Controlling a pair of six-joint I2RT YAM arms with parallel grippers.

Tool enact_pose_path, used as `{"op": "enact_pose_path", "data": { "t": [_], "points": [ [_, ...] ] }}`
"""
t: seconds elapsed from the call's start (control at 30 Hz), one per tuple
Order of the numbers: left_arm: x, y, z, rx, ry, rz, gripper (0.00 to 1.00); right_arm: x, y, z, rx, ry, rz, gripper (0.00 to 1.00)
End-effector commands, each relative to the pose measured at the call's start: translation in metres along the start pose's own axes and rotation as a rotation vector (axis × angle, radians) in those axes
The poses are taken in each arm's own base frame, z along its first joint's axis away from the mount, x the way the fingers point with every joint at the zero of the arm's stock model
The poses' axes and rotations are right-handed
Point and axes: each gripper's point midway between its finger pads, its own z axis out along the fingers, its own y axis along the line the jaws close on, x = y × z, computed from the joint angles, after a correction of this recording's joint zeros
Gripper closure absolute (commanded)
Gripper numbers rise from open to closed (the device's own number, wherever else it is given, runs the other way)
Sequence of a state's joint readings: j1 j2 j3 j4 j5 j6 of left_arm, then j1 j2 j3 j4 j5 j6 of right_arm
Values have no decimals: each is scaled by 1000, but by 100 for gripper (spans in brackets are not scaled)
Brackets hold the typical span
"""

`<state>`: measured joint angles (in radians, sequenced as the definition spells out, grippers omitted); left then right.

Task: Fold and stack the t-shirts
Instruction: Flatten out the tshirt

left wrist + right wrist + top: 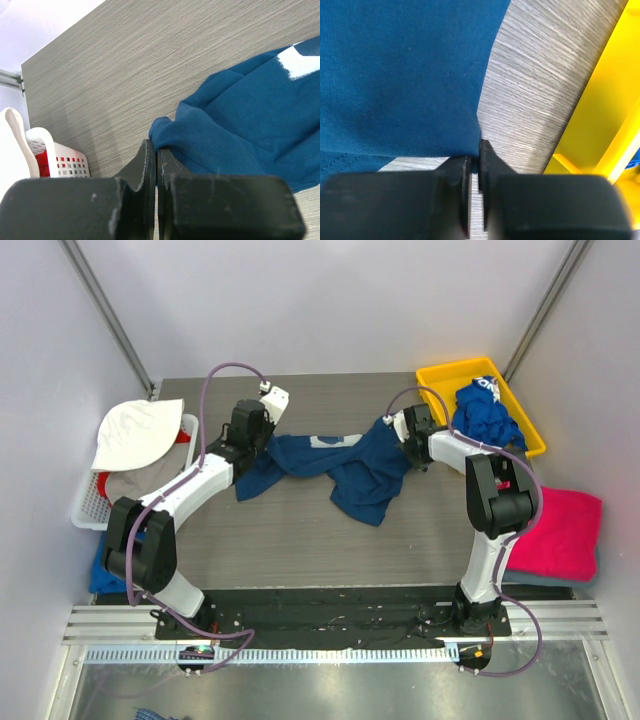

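A navy t-shirt [350,465] with a white print [325,441] hangs bunched across the middle of the table between my two grippers. My left gripper [262,430] is shut on its left end; in the left wrist view the cloth [240,125] runs into the fingertips of that gripper [154,145]. My right gripper [392,427] pinches the right end, and in the right wrist view the navy cloth [395,75] enters its shut jaws [479,150]. A royal-blue t-shirt [485,415] lies crumpled in the yellow tray [440,375]. A pink t-shirt [560,530] lies folded at the right.
The yellow tray [600,115] stands just right of the right gripper. A white basket [85,505] at the left edge holds clothes under a folded white cloth [135,430]; the basket [65,160] also shows in the left wrist view. Blue cloth [100,570] lies by the left arm's base.
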<state>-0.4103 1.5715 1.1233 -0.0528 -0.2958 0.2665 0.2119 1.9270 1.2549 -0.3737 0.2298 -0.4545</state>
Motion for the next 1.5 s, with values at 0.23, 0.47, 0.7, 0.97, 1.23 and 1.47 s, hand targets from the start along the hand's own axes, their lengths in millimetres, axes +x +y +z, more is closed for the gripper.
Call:
{"op": "enact_pose_path", "data": {
  "t": [0.23,0.47,0.7,0.97,1.23,1.47],
  "points": [
    [-34,14,-9,-39,-98,-67,100,-34,-39,-51,110,-110,61,99],
    [-93,56,-46,-137,-195,-123,100,-81,-87,-140,195,-248,141,99],
    [-125,90,-81,-230,-254,-117,100,-100,-104,-214,188,-371,187,99],
    [-142,106,-117,-236,-309,-145,100,-95,-95,-259,137,-438,211,99],
    [-165,137,-171,-301,-393,-182,100,-104,-115,-332,191,-612,256,99],
    [-194,168,-208,-399,-512,-271,100,-129,-161,-413,358,-859,323,99]
  ]
}}
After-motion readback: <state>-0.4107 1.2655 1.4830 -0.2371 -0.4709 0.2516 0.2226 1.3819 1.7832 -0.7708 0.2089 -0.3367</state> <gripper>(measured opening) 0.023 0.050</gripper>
